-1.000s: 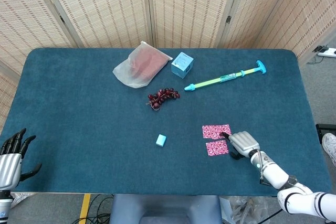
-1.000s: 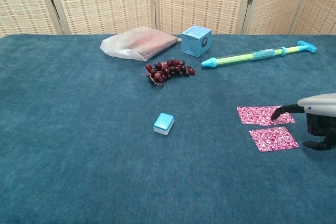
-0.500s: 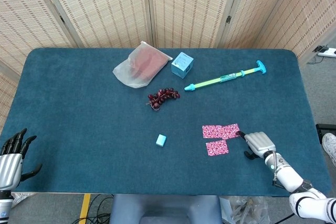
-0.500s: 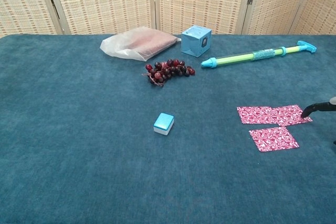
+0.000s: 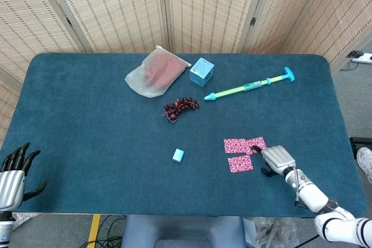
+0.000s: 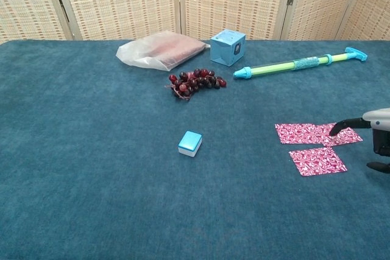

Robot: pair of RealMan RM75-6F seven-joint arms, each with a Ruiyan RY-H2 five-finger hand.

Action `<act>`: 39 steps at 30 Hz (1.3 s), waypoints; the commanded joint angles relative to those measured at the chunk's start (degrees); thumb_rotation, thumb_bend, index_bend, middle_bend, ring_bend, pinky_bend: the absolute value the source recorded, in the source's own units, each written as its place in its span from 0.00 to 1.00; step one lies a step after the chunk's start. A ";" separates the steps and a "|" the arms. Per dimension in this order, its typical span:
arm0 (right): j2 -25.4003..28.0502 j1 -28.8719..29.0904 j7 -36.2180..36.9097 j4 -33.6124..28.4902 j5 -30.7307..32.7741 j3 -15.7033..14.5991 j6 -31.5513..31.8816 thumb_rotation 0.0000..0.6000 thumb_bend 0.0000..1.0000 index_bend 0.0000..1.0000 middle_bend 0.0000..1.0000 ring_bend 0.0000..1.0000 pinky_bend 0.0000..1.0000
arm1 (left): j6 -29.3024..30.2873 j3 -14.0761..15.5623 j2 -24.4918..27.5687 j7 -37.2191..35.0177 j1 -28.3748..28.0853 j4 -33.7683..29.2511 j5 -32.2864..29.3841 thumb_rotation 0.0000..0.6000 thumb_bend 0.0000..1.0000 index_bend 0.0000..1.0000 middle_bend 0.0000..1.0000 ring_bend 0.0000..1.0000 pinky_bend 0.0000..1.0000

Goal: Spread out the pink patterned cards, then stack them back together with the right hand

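Note:
Three pink patterned cards lie flat on the blue table at the right front. Two sit side by side, slightly overlapping: the left card (image 5: 235, 145) (image 6: 296, 133) and the right card (image 5: 256, 143) (image 6: 346, 136). The third card (image 5: 240, 164) (image 6: 317, 161) lies just in front of them. My right hand (image 5: 276, 158) (image 6: 379, 132) is to their right, one outstretched fingertip (image 6: 334, 130) touching the right card, holding nothing. My left hand (image 5: 13, 171) hangs off the table's front left corner, fingers apart and empty.
A small light-blue block (image 5: 178, 155) (image 6: 190, 143) lies left of the cards. Further back are a bunch of dark grapes (image 5: 179, 108), a blue cube box (image 5: 201, 71), a clear bag (image 5: 154, 72) and a green-and-blue water squirter (image 5: 250, 87).
The right hand slid one card rightward off the upper pile, showing three cards instead of two. It has since moved back left, its fingertip on that card.

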 commanded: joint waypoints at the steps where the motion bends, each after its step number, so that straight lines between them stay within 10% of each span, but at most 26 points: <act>1: -0.65 0.42 0.12 0.74 0.21 0.22 -0.74 1.00 0.45 0.13 1.00 1.00 1.00 | 0.06 0.02 0.06 -0.02 0.10 0.00 -0.08 1.00 0.26 0.19 0.04 0.05 0.13; 19: -0.16 -0.47 -0.57 3.37 3.79 0.16 -0.62 1.00 0.45 0.13 1.00 1.00 1.00 | -0.32 -0.10 -0.16 -0.08 -0.10 0.27 -0.14 1.00 0.26 0.19 0.04 0.05 0.13; 39: -1.78 -3.29 3.73 -2.28 -9.49 0.44 8.20 1.00 0.30 0.21 1.00 1.00 1.00 | 0.22 -0.08 0.20 -0.10 0.14 -0.25 0.07 1.00 0.26 0.19 0.04 0.05 0.13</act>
